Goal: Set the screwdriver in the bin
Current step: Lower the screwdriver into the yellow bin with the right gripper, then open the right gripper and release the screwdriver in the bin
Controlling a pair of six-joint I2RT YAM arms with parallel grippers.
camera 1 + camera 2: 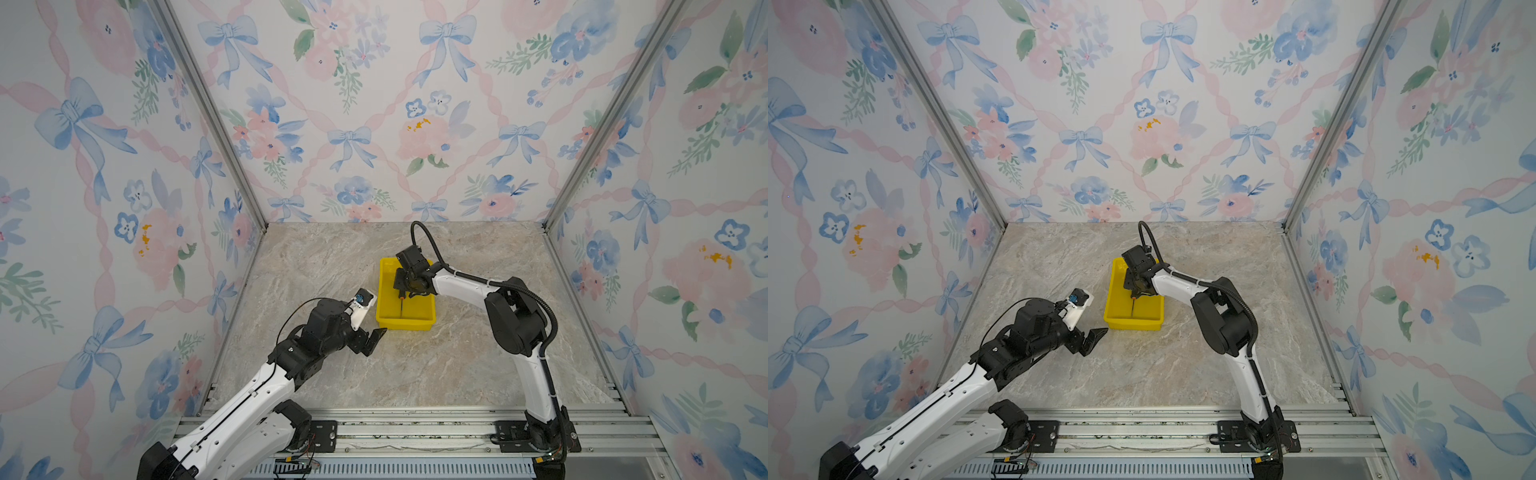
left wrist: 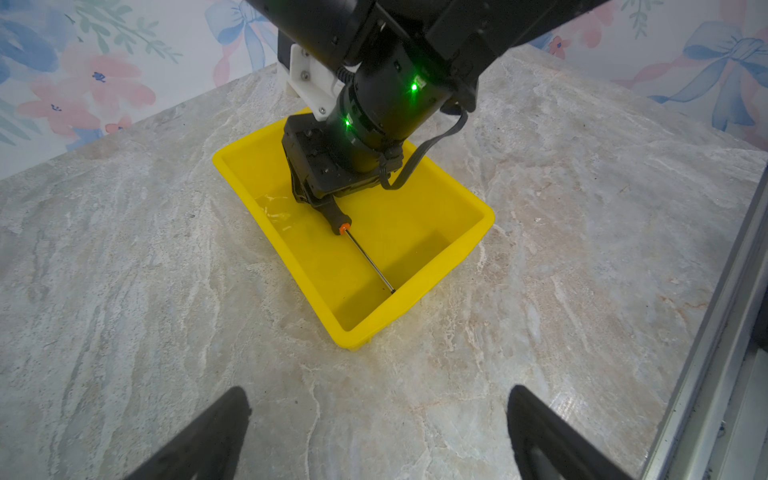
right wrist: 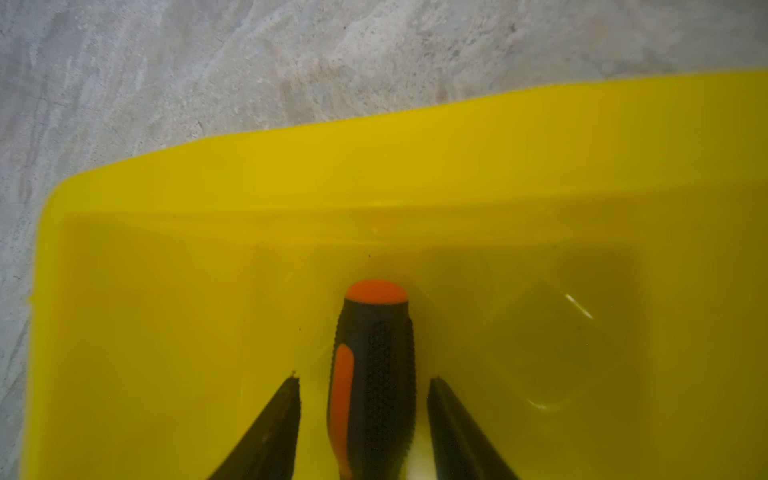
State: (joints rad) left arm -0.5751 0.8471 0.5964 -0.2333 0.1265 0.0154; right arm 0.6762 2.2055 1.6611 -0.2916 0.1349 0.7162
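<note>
The yellow bin (image 1: pixel 405 325) (image 1: pixel 1133 325) stands mid-table in both top views. Inside it lies the screwdriver (image 2: pixel 370 262): its black and orange handle (image 3: pixel 374 353) points at the far end wall, and the thin shaft tip reaches the near wall. My right gripper (image 3: pixel 363 380) is lowered into the bin (image 3: pixel 374 174) and straddles the handle. It is open, with yellow floor showing on both sides between fingers and handle. My left gripper (image 2: pixel 378 399) (image 1: pixel 370 340) hovers open and empty over bare table, just left of the bin's near corner.
Floral-papered walls with aluminium posts close in the marble tabletop (image 1: pixel 457 365) on three sides. A metal rail (image 1: pixel 415 432) carrying both arm bases runs along the front edge. The right forearm (image 1: pixel 461 286) reaches over the bin's right wall.
</note>
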